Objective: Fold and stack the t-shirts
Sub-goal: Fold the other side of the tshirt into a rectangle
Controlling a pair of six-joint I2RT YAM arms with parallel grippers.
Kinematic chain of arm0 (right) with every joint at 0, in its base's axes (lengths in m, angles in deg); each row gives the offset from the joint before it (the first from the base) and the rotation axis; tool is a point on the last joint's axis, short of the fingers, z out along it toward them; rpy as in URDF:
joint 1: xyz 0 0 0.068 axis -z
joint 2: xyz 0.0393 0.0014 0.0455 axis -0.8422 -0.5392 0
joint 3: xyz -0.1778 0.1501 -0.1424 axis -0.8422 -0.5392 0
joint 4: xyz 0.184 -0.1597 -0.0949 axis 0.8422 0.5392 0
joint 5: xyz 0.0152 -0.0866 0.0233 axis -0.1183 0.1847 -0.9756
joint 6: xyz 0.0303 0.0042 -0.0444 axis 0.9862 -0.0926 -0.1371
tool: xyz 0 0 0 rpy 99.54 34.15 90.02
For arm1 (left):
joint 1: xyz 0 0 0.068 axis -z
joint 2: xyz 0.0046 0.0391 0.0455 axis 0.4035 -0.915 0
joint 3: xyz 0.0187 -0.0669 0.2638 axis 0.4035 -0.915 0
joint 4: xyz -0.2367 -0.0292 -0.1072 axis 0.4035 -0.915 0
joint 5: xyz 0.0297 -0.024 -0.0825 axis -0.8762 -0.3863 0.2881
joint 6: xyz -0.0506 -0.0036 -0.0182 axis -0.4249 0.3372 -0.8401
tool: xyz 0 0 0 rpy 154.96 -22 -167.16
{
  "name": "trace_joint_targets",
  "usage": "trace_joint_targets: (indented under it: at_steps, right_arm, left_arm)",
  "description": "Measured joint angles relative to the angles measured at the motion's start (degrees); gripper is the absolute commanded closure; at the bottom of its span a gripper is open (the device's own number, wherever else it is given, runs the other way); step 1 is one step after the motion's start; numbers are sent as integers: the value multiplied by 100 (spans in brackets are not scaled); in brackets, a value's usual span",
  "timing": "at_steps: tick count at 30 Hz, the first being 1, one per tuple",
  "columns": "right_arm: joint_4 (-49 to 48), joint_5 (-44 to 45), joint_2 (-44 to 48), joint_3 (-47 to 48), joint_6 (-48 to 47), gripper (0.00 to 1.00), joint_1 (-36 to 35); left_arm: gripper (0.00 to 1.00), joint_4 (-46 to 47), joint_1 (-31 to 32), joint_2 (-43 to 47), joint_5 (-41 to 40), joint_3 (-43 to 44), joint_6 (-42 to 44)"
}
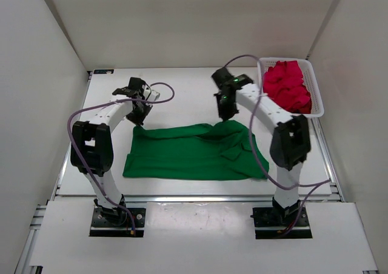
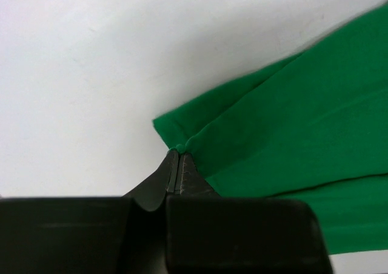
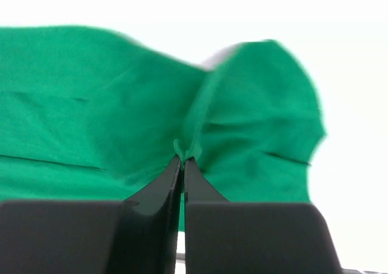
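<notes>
The bright green t-shirt [image 1: 191, 151] lies spread across the middle of the table, partly folded. My left gripper [image 1: 139, 120] is shut on its far left corner; the left wrist view shows the shirt [image 2: 291, 110] pinched at the gripper's tips [image 2: 176, 153]. My right gripper [image 1: 227, 117] is shut on the shirt's far edge right of centre; in the right wrist view the cloth [image 3: 121, 98] bunches at the gripper's tips [image 3: 183, 160]. The red t-shirts [image 1: 289, 86] lie crumpled in the white mesh basket [image 1: 317, 86] at the far right.
White walls close in the table on the left, back and right. The basket stands against the right wall near the back corner. Purple cables loop from both arms above the table.
</notes>
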Motion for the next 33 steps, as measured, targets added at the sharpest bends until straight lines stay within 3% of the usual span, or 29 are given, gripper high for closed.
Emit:
trace_joint_targets:
  at_steps: [6, 14, 20, 24, 29, 33]
  right_arm:
    - [17, -133, 1655, -1073, 26, 100, 1067]
    - [254, -704, 3086, -3185, 236, 100, 1318]
    - [234, -1178, 3593, -3783, 385, 100, 1480]
    - [116, -1355, 3064, -3250, 337, 100, 1609]
    - [-129, -1207, 1637, -1058, 170, 100, 1884]
    - [-361, -861, 990, 356, 85, 100, 1976]
  left_arm:
    - [100, 203, 44, 258, -229, 105, 404]
    - [100, 483, 492, 1314, -804, -1147, 1274]
    - [100, 693, 533, 1585, -1047, -1764, 1652]
    - [100, 833, 560, 1364, -1217, -1620, 1628]
    - [100, 1082, 435, 518, -1445, -457, 1202]
    - [100, 1425, 286, 376, -1543, 61, 857]
